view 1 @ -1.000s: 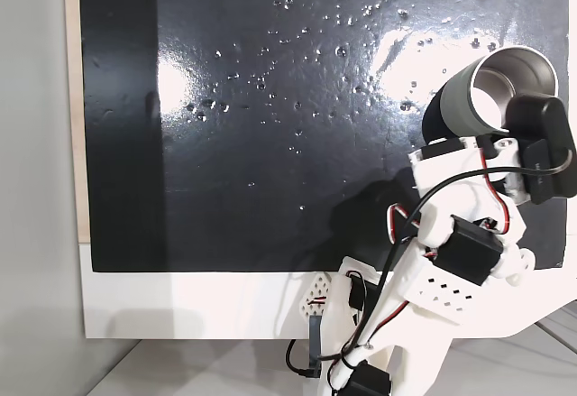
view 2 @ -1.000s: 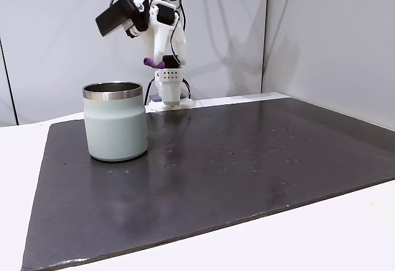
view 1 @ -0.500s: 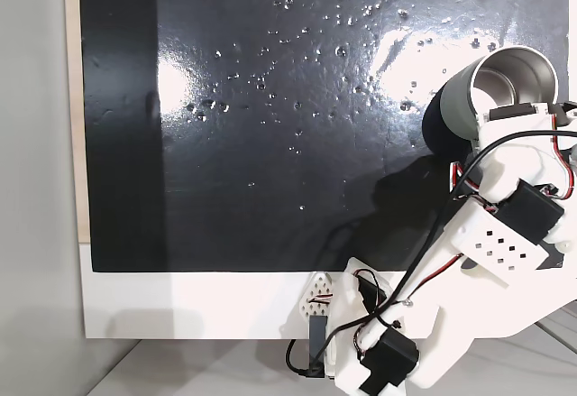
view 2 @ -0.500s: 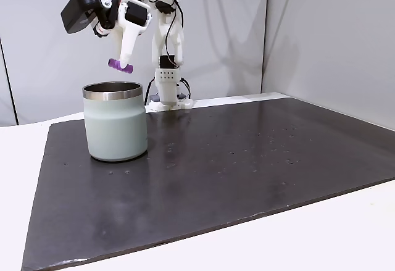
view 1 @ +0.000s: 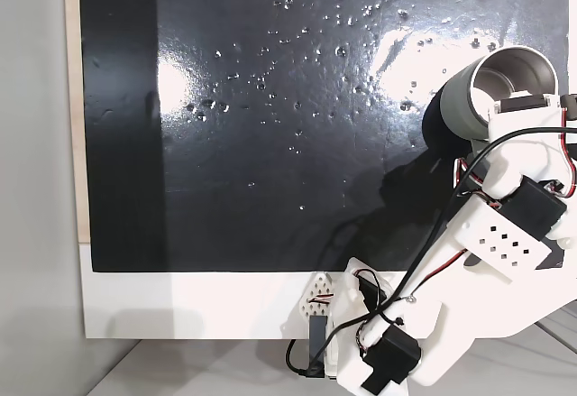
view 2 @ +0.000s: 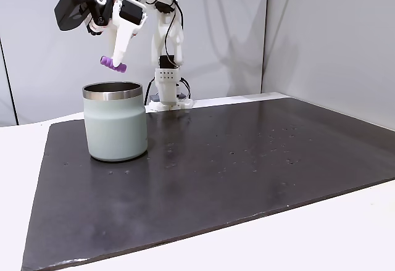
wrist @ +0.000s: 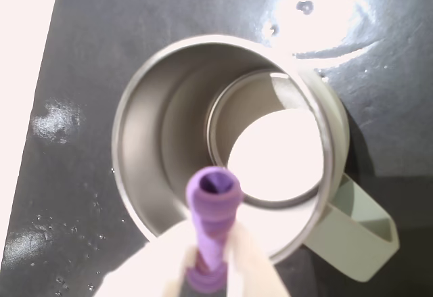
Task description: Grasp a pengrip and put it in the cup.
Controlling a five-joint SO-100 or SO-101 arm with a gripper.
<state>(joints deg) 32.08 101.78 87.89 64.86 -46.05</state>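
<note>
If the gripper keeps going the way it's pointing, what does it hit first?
Probably the cup: the gripper, shut on the pengrip, points down at its open mouth, near the rim, so rim or inside wall; depth is unclear.

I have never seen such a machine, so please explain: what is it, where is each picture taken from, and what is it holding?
It is a small white robot arm on a table. One camera looks straight down, one stands in front at table height, and one rides on the arm, looking down past its hand. A dark mat covers the table; a grey-green cup with a steel inside stands on it. The hand is shut on a small purple pen grip, held above the cup's opening, not yet dropped in.
</note>
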